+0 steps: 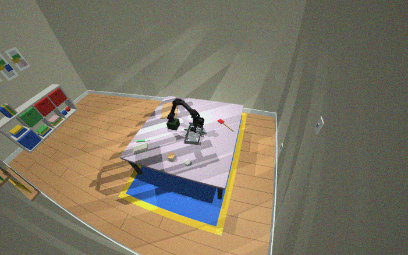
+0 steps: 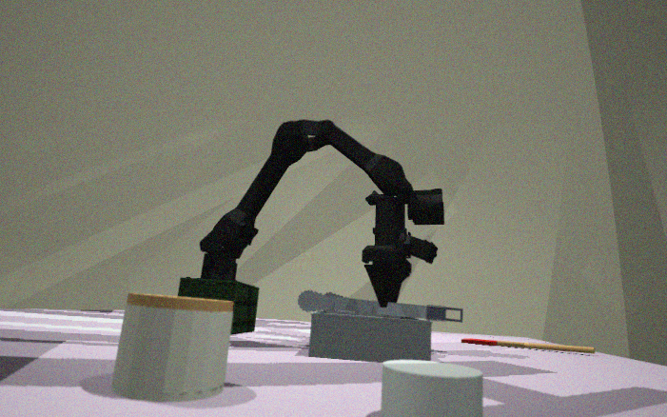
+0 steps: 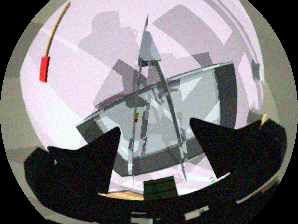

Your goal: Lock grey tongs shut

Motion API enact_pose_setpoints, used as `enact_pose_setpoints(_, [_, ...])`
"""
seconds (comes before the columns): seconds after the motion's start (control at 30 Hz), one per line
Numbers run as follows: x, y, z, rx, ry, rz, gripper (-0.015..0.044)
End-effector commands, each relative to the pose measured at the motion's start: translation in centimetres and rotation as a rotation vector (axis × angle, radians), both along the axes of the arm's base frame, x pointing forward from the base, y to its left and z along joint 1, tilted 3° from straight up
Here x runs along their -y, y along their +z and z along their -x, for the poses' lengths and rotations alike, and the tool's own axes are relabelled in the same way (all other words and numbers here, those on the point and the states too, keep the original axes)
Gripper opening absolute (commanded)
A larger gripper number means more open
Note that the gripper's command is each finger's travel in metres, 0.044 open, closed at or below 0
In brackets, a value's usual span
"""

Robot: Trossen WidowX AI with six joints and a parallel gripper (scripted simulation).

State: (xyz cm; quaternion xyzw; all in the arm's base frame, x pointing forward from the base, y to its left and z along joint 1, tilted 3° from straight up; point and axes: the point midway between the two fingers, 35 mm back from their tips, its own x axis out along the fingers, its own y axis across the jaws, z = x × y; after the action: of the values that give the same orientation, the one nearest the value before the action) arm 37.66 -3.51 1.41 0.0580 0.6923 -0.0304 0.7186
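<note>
The grey tongs (image 2: 345,304) (image 3: 149,50) lie across the roasting tin (image 1: 192,142) (image 2: 369,336) (image 3: 228,95). Their two arms are spread in a narrow V, with the hinge and its ring end beyond one side of the tin and the scalloped tips at the side towards the arm's base. My gripper (image 2: 386,303) (image 3: 155,126) is open and points down over the tongs. Its fingertips are about level with them in the exterior view, and in the wrist view one finger shows outside each tong arm. Nothing is held. The wooden board (image 1: 165,114) (image 3: 125,196) lies behind the arm's base, partly hidden.
A red-headed tool (image 1: 220,121) (image 2: 480,342) (image 3: 45,69) with a wooden handle lies beyond the tongs' hinge end. A tan-lidded jar (image 1: 171,157) (image 2: 169,351) and a white cylinder (image 1: 187,162) (image 2: 431,390) stand near the front. A green stick (image 1: 141,140) and a pale block (image 1: 140,148) lie at the left.
</note>
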Motion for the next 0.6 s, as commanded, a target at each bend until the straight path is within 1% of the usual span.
enact_pose_setpoints(0.0, [-0.2,-1.1,0.3,-0.016,-0.005,-0.008,0.044])
enact_pose_setpoints(0.57, [-0.3,-3.9,0.6,-0.017,-0.005,-0.008,0.044])
